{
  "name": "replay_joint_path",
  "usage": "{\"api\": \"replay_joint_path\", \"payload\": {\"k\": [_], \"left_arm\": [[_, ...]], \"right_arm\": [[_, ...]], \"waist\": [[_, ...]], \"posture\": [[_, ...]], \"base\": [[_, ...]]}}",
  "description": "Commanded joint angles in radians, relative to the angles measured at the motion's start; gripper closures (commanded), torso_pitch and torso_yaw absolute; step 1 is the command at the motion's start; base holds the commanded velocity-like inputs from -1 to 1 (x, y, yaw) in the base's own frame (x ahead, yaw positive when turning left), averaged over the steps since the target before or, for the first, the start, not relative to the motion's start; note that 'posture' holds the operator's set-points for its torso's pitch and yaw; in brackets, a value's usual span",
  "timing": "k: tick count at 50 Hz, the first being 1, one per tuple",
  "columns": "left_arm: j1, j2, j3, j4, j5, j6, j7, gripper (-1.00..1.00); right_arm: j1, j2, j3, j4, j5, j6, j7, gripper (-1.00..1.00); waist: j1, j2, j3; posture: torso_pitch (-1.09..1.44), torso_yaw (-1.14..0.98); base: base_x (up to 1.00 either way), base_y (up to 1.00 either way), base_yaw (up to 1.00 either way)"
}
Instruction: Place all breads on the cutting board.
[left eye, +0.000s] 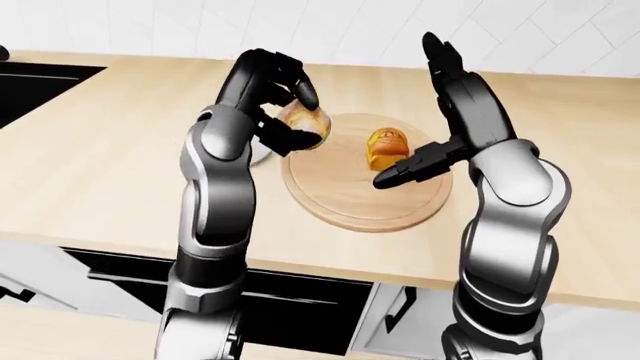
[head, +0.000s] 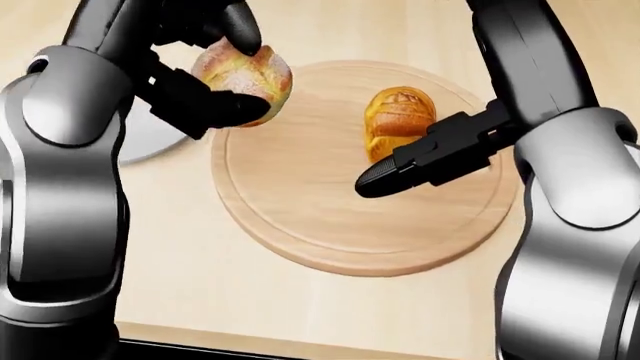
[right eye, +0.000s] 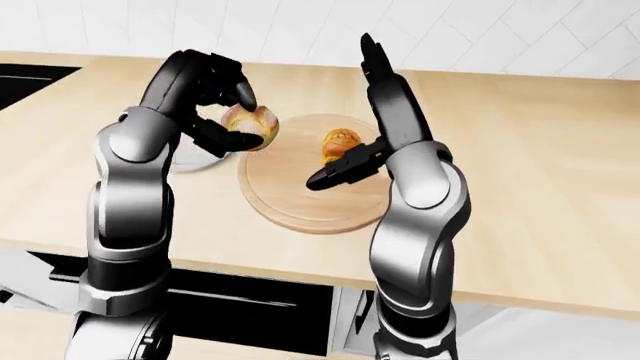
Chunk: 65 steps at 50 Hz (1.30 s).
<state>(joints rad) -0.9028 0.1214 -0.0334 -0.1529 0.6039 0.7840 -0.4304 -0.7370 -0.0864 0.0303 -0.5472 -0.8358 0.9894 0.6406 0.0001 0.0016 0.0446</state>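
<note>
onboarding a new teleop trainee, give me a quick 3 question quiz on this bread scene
1. True or false: the left hand is closed round a bread roll.
2. How many breads lie on the cutting board?
3. The right hand is: A) gripping the loaf, B) open, holding nothing, C) out of view.

Key:
1. True
2. One, the loaf; the roll is held over the board's left edge.
3. B
</note>
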Motion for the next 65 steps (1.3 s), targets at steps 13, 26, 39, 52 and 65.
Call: {"api": "replay_joint_path", "payload": {"k": [13,26,39,52,65], "left_arm": [[-0.010,-0.098,-0.034,0.026,0.058,-0.094,0.027,0.61],[0.030,-0.158,-0.058,0.101,0.071,-0.170,0.074,0.09],[0.086,-0.174,-0.066,0.125,0.103,-0.223,0.081,-0.25],[0.068,-0.146,-0.044,0.005,0.133,-0.149,-0.005,-0.65],[-0.024,0.087,0.077,-0.464,0.150,0.241,-0.252,-1.00]], "right_arm": [[-0.043,-0.012,0.000,-0.027,-0.002,-0.002,-0.008,-1.00],[-0.030,-0.013,-0.005,-0.035,0.004,-0.007,-0.008,-1.00],[-0.006,-0.013,-0.006,-0.034,0.029,-0.021,-0.033,-1.00],[-0.040,-0.056,-0.026,-0.065,0.015,0.030,0.017,-1.00],[-0.047,-0.287,-0.104,-0.298,-0.331,0.225,0.428,-1.00]], "waist": [[0.004,-0.009,-0.030],[0.005,-0.013,-0.032],[0.005,-0.014,-0.036],[0.004,-0.014,-0.035],[0.004,-0.011,-0.014]], "posture": [[0.00,0.00],[0.00,0.00],[0.00,0.00],[0.00,0.00],[0.00,0.00]], "base": [[0.00,0.00,0.00],[0.00,0.00,0.00],[0.00,0.00,0.00],[0.00,0.00,0.00],[0.00,0.00,0.00]]}}
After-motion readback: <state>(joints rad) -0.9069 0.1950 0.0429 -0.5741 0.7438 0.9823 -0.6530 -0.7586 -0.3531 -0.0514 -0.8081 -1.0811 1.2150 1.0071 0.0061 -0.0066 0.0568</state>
